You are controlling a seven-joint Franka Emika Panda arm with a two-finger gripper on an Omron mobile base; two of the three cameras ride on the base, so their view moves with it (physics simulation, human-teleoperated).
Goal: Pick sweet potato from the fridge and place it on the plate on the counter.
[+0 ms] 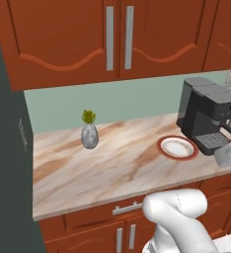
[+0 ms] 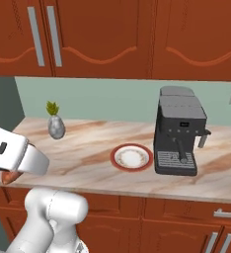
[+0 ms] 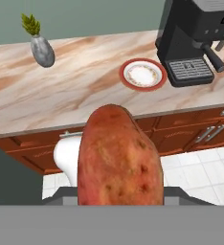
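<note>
— Marbled bench (image 1: 102,163) from the left base camera: the plate (image 1: 177,147) lies just beside the coffee machine (image 1: 209,114), bare, with a small vase (image 1: 89,135) well apart to its left. What worries you?

— That machine; a wide swing could clip it.

— And the right base camera?

— A reddish tip of the sweet potato (image 2: 10,176) pokes out below the white wrist, short of the bench edge, well apart from the plate (image 2: 132,157).

— The hand camera?

— Sweet potato (image 3: 117,158) fills the foreground, the fingertips showing on either side. I judge the tool is closed on it, though how wide it stands I cannot tell. If the hold is shallow, it could slip and drop onto the floor tiles (image 3: 195,174) before reaching the plate (image 3: 142,74)
</note>
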